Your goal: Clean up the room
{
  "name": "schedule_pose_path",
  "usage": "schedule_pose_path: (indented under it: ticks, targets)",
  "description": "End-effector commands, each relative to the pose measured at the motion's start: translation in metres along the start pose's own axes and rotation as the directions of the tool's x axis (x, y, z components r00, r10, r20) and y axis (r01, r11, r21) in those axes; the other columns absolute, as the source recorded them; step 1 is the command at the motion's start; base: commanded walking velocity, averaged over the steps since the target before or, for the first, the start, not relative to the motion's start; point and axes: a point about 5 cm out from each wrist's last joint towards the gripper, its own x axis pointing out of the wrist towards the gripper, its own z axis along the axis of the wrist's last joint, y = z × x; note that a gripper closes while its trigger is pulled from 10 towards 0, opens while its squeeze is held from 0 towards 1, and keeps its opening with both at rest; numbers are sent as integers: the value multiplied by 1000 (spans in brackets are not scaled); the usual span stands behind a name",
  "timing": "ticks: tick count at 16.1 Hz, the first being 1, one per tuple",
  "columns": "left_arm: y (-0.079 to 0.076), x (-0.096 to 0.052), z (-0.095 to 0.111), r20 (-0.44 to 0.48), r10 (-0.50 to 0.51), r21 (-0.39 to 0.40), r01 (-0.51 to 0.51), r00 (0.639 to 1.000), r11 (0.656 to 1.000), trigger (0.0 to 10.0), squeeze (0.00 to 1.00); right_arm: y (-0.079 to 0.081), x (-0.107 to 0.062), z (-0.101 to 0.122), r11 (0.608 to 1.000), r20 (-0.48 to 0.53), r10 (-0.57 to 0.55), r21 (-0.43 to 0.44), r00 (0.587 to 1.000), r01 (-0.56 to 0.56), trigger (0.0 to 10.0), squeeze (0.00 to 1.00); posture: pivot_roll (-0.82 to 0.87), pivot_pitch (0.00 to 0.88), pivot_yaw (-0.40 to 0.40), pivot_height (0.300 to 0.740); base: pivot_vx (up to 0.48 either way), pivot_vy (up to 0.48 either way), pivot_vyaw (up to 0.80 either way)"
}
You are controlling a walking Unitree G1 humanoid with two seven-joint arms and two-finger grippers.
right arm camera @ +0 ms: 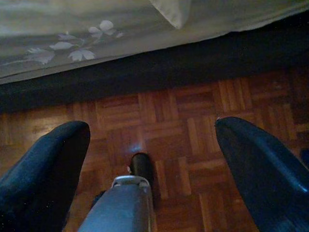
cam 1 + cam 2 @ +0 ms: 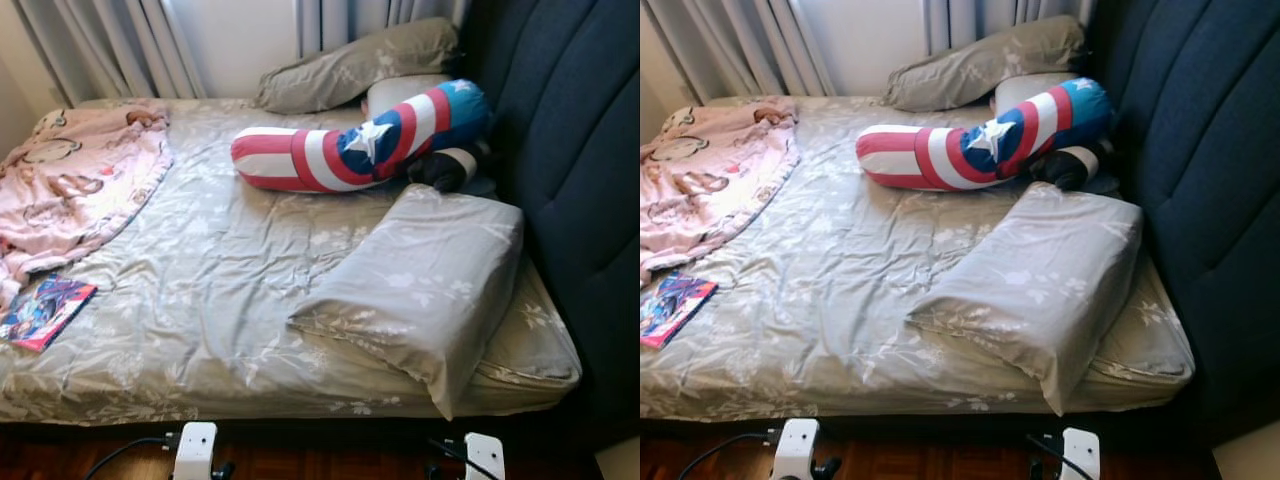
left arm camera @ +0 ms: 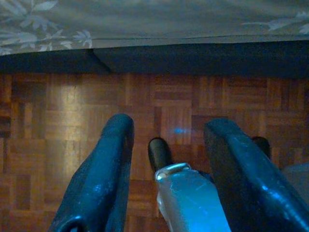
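A bed (image 2: 200, 300) with a grey floral sheet lies before me. On it rest a grey pillow (image 2: 420, 280) at the near right, a red, white and blue star bolster (image 2: 360, 140) further back, a pink blanket (image 2: 70, 180) at the left, and a colourful book (image 2: 45, 310) by the near left edge. My left gripper (image 3: 169, 140) hangs open above the wooden floor beside the bed's edge. My right gripper (image 1: 152, 140) hangs open over the parquet too, near the bed's side.
A dark blue padded headboard (image 2: 580, 150) stands along the right. Another grey pillow (image 2: 350, 65) leans at the back under the curtains (image 2: 120, 45). Wooden parquet floor (image 1: 183, 135) runs along the bed's near edge. A black object (image 2: 445, 168) lies beside the bolster.
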Motion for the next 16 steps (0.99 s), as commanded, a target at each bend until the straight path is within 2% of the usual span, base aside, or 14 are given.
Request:
schedule_pose_path:
  ticks: [1, 6, 8, 13, 16]
  targets:
    - [3, -2, -9, -41, 6, 0, -6, 999, 1000, 10000, 0, 0, -1, -3, 1000, -6, -4, 6, 1000, 4, 10000, 0, -6, 81, 13, 740, 0, 0, 0]
    - [2, -2, -8, -38, 5, 0, -5, 999, 1000, 10000, 0, -1, 0, 0, 1000, 6, -2, 14, 1000, 2, 10000, 0, -5, 79, 14, 740, 210, 0, 0]
    - [1, -2, -7, -33, 4, -1, -4, 999, 1000, 10000, 0, 1, 0, 2, 1000, 17, 1, 20, 1000, -1, 10000, 0, -5, 78, 13, 740, 289, 0, -763]
    - [1, -1, -6, -24, 1, -1, -1, 1000, 1000, 10000, 0, 4, 1, 6, 1000, 32, 8, 6, 999, -8, 10000, 0, -5, 76, 11, 740, 290, 0, 0]
    - [0, -1, -3, 0, -6, -8, 6, 1000, 1000, 10000, 0, 5, 2, 11, 1000, 52, 13, 4, 999, -13, 10000, 0, -5, 76, 10, 740, 0, 0, 0]
